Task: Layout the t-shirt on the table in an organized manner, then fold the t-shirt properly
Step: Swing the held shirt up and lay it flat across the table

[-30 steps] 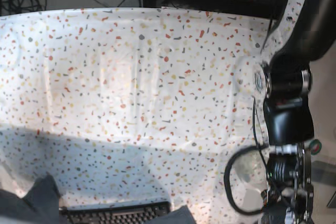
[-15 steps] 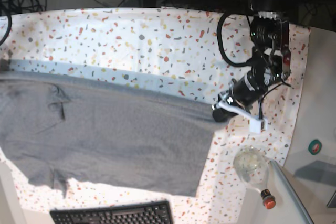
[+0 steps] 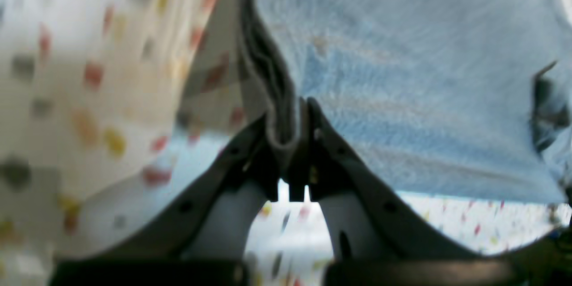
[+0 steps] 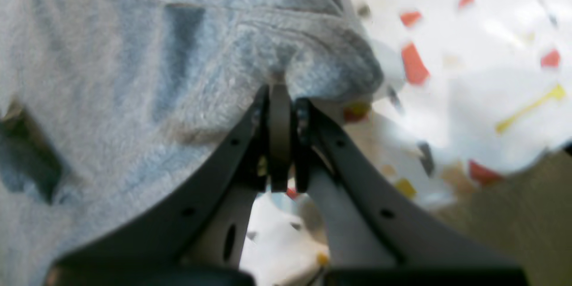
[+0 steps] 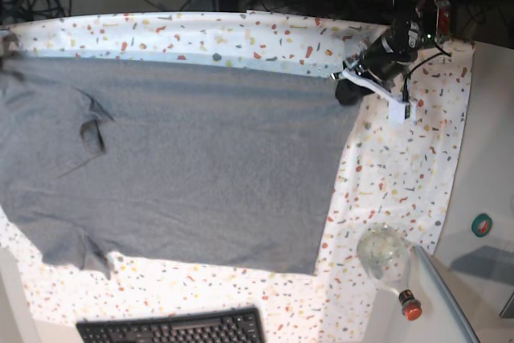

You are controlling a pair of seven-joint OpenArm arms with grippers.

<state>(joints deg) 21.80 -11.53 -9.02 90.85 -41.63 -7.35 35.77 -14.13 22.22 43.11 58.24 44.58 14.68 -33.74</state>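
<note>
The heather-grey t-shirt (image 5: 193,158) lies spread across the table (image 5: 241,34), reaching from the left frame edge to the right of the middle. My left gripper (image 5: 347,86) is at the shirt's far right corner. In the left wrist view the left gripper (image 3: 290,116) is shut on a folded hem of the t-shirt (image 3: 402,76). In the right wrist view my right gripper (image 4: 281,94) is shut on a bunched edge of the t-shirt (image 4: 134,76), just above the speckled table (image 4: 469,53). In the base view that end of the shirt runs off the left edge.
A black keyboard (image 5: 173,328) lies at the near edge. A clear glass bottle (image 5: 384,253) with a red cap (image 5: 410,308) lies at the near right corner. A small green roll (image 5: 482,224) sits right of the table. Cables and equipment crowd the far side.
The shirt has been drawn toward the far side of the table and now lies wider and flatter. My left arm has moved from the right middle to the far right corner.
</note>
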